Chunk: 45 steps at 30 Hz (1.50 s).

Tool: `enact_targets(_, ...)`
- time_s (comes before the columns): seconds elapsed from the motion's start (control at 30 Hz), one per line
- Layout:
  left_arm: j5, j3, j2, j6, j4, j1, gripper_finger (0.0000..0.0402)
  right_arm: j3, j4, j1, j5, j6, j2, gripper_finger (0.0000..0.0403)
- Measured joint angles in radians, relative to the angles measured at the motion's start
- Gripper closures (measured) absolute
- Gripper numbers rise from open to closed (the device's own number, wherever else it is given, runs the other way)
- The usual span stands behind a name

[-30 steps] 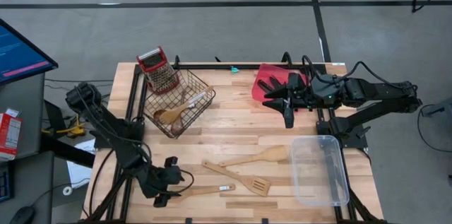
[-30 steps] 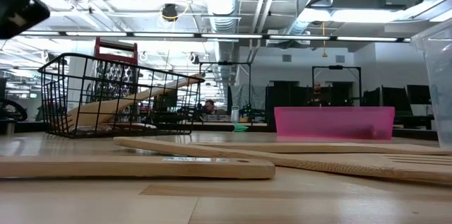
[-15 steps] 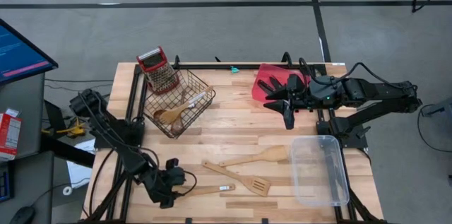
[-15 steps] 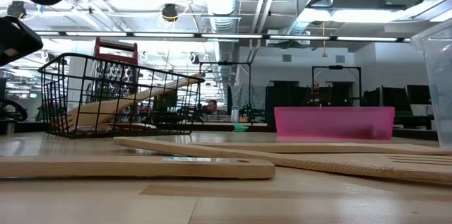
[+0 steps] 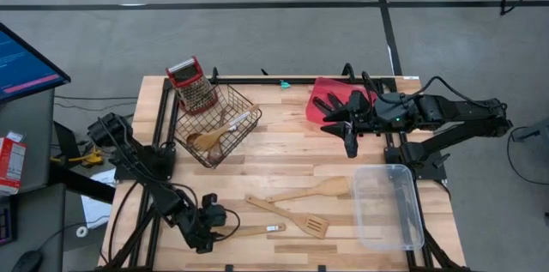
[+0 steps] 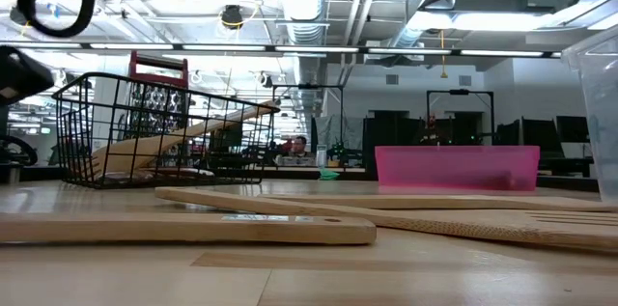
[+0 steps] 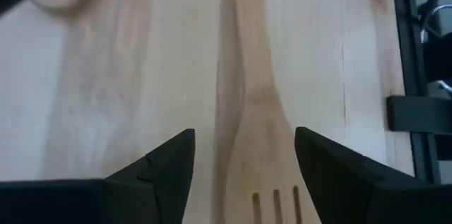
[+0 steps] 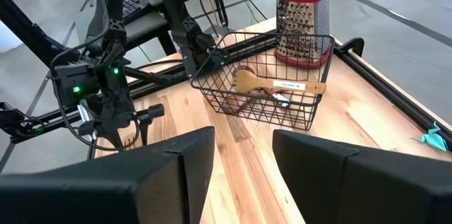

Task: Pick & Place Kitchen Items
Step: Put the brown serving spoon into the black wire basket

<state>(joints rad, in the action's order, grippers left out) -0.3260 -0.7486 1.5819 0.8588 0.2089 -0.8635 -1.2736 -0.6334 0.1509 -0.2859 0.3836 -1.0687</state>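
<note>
Coming down near the worktop's (image 5: 257, 165) front edge, the left hand (image 5: 216, 227) is now reaching the head end of the front spatula (image 5: 256, 231).
Its fingers (image 7: 159, 171) are standing spread either side of that spatula, lying flat; its small label is unreadable. The right hand (image 5: 347, 126) is hovering half-spread beside the red tray (image 5: 324, 92).

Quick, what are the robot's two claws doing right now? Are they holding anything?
Left end effector: open, holding nothing, either side of the slotted wooden spatula.
Right end effector: open, holding nothing, beside the red tray.
</note>
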Motion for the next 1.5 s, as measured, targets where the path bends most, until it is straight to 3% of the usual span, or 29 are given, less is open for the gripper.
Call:
enact_targets(0.27, 0.096, -0.023, 0.012, 0.018, -0.064, -0.003, 0.0179, 0.000, -0.002, 0.000, 0.000, 0.000, 0.000, 0.0242)
enact_targets(1.13, 0.023, -0.060, 0.170, 0.012, -0.069, 0.001, 0.0188, 0.000, -0.052, -0.001, 0.000, -0.001, 0.000, 0.0242)
enact_targets(1.5, 0.024, -0.064, 0.159, 0.018, 0.193, 0.038, 0.0188, 0.000, -0.074, -0.001, 0.000, 0.000, 0.000, 0.0242)
